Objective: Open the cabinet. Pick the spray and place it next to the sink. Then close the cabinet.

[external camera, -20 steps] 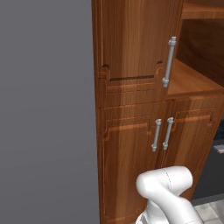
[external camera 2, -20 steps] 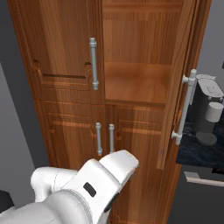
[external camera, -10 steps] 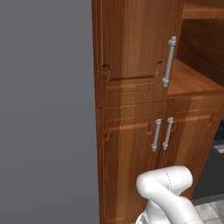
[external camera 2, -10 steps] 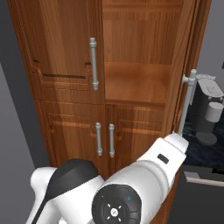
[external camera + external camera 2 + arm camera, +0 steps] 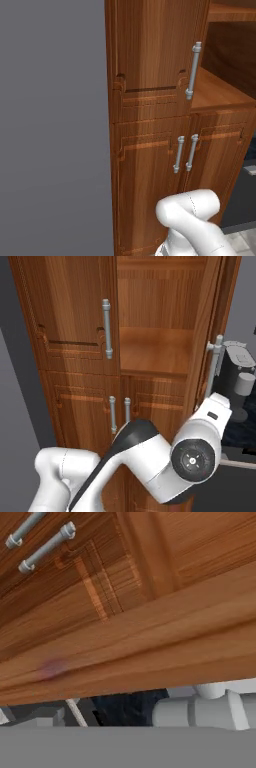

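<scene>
The cabinet [image 5: 75, 316] is tall reddish-brown wood. Its left door [image 5: 150, 50] is closed, with a long silver bar handle [image 5: 192, 70]. Its right door [image 5: 210, 331] stands swung out, seen edge-on, with its handle [image 5: 216, 361] facing right. The shelf [image 5: 155, 351] inside is bare and the spray is out of view. My gripper [image 5: 214, 409] sits low against the open door's outer side, fingers hidden. In the hand view the door's edge [image 5: 150, 647] crosses close in front, and a silver handle [image 5: 200, 711] lies at the bottom right.
Two lower doors with short silver handles [image 5: 120, 413] sit under the shelf and also appear as lower handles [image 5: 45, 547]. A dark coffee machine [image 5: 235, 368] with a grey cup [image 5: 245, 383] stands on the dark counter at the right. A grey wall [image 5: 50, 125] lies to the left.
My arm has swung from the cabinet's front over to the right, bringing the hand up beside the lower part of the open right door. That door has shifted slightly to the left; the other doors and the base have not moved.
</scene>
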### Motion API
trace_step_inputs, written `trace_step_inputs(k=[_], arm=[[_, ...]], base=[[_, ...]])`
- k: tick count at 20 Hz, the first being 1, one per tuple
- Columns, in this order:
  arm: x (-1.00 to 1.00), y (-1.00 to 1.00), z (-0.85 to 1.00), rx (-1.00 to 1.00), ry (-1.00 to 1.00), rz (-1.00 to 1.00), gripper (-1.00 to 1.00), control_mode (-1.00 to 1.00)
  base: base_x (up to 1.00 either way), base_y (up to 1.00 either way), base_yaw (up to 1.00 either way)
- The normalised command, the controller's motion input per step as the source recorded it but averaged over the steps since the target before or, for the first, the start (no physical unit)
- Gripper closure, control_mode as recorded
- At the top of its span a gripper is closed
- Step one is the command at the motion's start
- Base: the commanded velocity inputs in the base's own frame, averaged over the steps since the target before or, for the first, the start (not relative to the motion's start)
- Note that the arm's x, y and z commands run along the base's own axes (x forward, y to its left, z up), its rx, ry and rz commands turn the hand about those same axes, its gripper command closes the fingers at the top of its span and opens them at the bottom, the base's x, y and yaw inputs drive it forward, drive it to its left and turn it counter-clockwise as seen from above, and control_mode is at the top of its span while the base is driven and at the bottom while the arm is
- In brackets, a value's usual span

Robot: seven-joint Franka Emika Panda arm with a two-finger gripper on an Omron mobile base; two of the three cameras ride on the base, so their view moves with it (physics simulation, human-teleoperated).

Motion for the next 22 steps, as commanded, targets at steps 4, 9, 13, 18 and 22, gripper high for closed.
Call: trace_step_inputs(k=[4,9,13,18,22], arm=[[0.66,-0.08,0.0,0.0,-0.04,0.25,-1.0,-1.0],[0.17,0.2,0.0,0.0,-0.13,0.38,-1.0,-1.0],[0.0,0.64,-0.01,0.0,-0.15,0.46,-1.0,-1.0],[0.08,0.96,-0.03,-0.02,-0.1,0.41,-1.0,-1.0],[0.29,1.0,0.0,-0.04,-0.02,0.29,-1.0,-1.0]], base=[[0.0,0.0,0.0],[0.0,0.0,0.0],[0.0,0.0,0.0],[0.0,0.0,0.0],[0.0,0.0,0.0]])
